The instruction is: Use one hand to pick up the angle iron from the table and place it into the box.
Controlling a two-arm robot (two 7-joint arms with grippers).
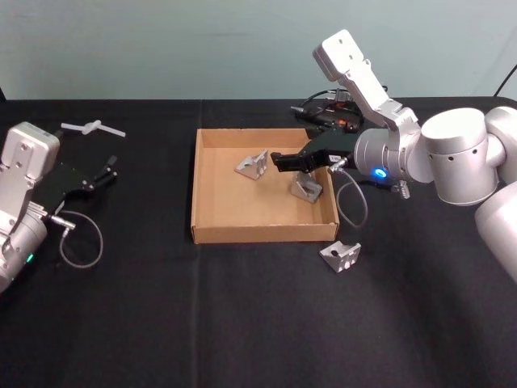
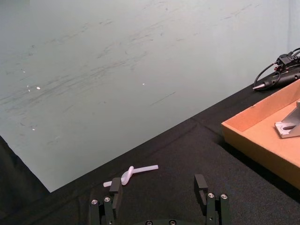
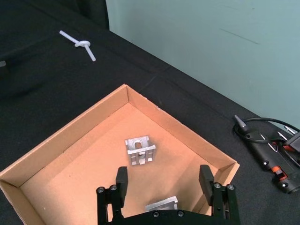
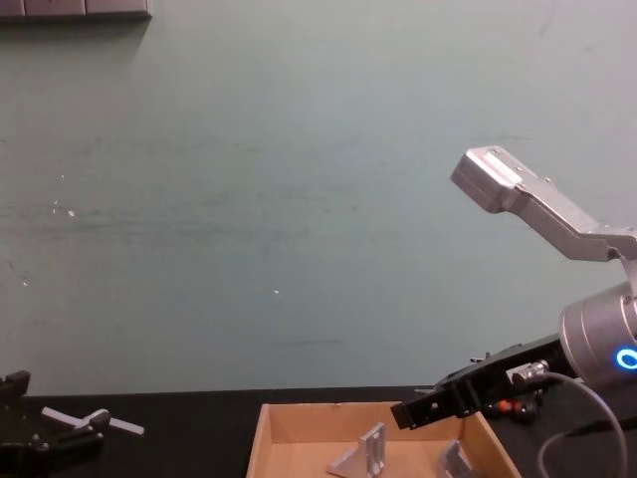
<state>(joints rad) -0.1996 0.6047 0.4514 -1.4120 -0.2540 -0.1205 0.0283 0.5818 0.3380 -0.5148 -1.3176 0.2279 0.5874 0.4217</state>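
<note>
A: State of the right claw [image 1: 279,162]?
B: Wide open, fingers [image 3: 122,177] well apart, nothing held. It hangs over the right half of the box [image 1: 194,202], tips pointing to the robot's left.

A: Touching anything?
B: No contact I can make out. The right-side angle iron [image 1: 305,187] lies on the box floor under the claw's body. In the right wrist view the claw's mount cuts off part of it, so I can't tell the gap.

A: Other pieces?
B: The middle angle iron [image 1: 252,166] is on the box floor too, beyond the fingertips and apart from them. The outer angle iron [image 1: 340,257] is on the table [image 1: 242,323], just outside the box's near right corner. Can't tell if it touches the wall.

A: And the left claw [image 1: 109,170]?
B: Parked at the table's left side, well apart from the box. Open and empty in the left wrist view.

A: Clutter?
B: A white plastic piece [image 1: 93,127] lies on the table beyond the left claw. A glue gun [image 1: 327,113] sits behind the box's far right corner, partly hidden by the right arm [image 1: 452,158].

A: Hard to read?
B: In the chest view the picture's bottom edge cuts off the box's front, and the left claw is dark against the table in the lower left corner.
</note>
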